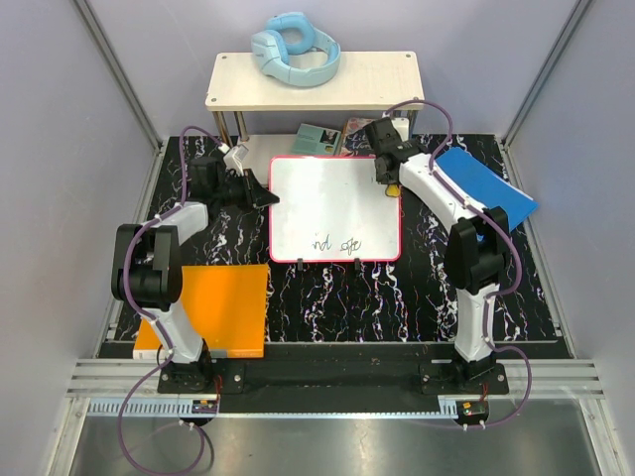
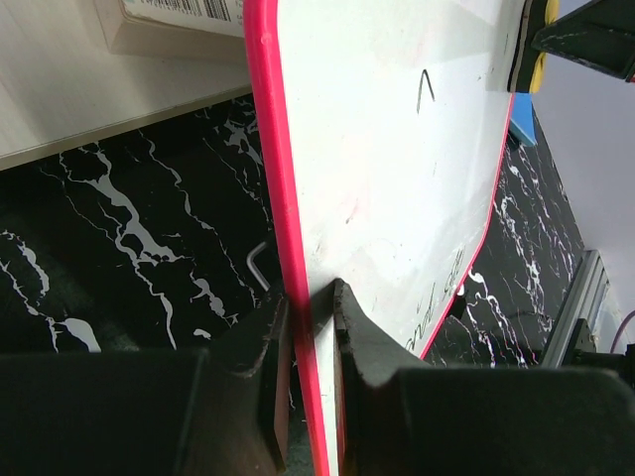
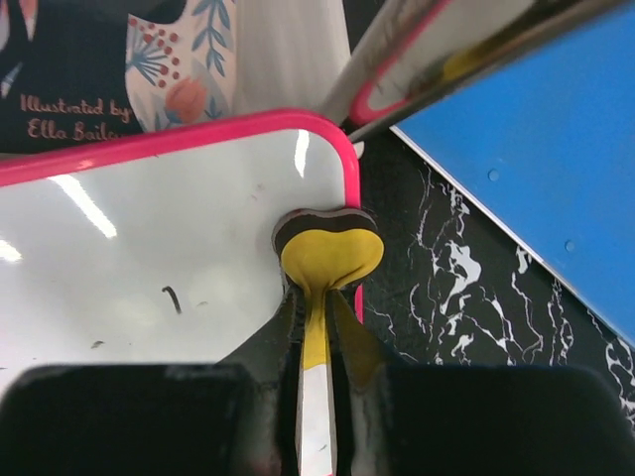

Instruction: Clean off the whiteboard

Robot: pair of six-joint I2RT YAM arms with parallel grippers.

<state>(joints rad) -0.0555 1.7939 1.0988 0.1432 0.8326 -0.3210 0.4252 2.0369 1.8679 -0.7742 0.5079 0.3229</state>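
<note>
The whiteboard with its red-pink rim lies in the middle of the marbled table. Dark handwriting sits near its front edge, and a small stroke is left near the far right. My left gripper is shut on the board's left rim. My right gripper is shut on a yellow eraser with a dark pad, pressed on the board at its right edge, near the far right corner. The eraser also shows in the left wrist view.
An orange sheet lies at the front left and a blue sheet at the right. A small wooden table with a light-blue neck pillow stands behind the board. Books lie under it.
</note>
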